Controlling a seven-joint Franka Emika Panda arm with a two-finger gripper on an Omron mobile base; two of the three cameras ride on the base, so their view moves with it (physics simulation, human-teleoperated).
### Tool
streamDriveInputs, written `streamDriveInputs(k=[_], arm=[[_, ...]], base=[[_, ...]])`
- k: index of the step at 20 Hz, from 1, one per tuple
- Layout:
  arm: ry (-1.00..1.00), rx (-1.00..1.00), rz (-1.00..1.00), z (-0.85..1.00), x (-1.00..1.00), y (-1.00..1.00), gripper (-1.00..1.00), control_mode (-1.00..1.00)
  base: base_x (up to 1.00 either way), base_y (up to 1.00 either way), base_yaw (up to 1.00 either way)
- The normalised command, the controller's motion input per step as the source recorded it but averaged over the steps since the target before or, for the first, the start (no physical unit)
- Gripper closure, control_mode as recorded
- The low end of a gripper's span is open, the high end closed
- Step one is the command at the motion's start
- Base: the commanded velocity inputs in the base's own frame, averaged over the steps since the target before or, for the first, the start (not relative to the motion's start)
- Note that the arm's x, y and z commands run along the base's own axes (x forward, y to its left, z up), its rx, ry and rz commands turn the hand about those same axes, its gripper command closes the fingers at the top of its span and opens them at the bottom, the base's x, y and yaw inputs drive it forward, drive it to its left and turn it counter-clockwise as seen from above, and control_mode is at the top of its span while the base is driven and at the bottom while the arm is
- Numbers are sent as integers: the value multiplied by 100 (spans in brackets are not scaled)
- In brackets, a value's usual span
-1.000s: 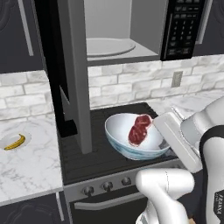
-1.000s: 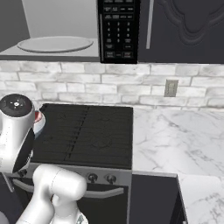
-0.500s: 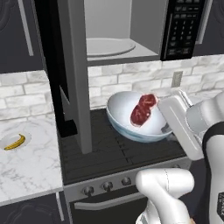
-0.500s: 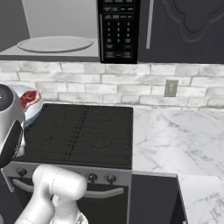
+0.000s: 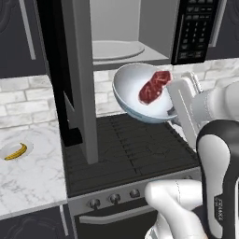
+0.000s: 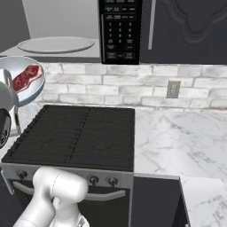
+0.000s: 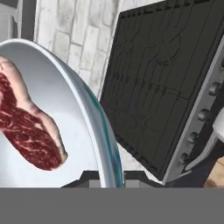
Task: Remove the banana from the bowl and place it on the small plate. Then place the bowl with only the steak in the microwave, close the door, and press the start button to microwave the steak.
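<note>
Bowl [image 5: 140, 95] with the steak [image 5: 154, 87] held up over the stove [image 6: 75, 137].
The gripper [image 5: 176, 108] clamps the bowl's rim, tilted, just below the open microwave [image 5: 126, 32]; the banana [image 5: 16, 151] lies on the small plate [image 5: 5, 148], left counter.

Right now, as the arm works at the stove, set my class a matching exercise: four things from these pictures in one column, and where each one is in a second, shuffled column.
Things
1. steak
2. banana
3. bowl
4. door

Places
A. on the small plate on the marble counter
B. swung open, left of the microwave cavity
C. inside the bowl
D. held tilted in the air above the stove, below the cavity

Pairs: 1-C, 2-A, 3-D, 4-B
</note>
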Motion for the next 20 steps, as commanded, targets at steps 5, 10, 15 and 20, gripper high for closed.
streamDriveInputs(k=[5, 10, 15, 20], arm=[[-1, 8, -13, 78, 82, -2, 100, -100], [-2, 2, -4, 31, 87, 0, 100, -100], [-2, 0, 0, 0, 86, 0, 100, -100], [-7, 0, 0, 0, 80, 0, 100, -100]], base=[[0, 0, 0], [0, 0, 0], [0, 0, 0], [0, 0, 0]])
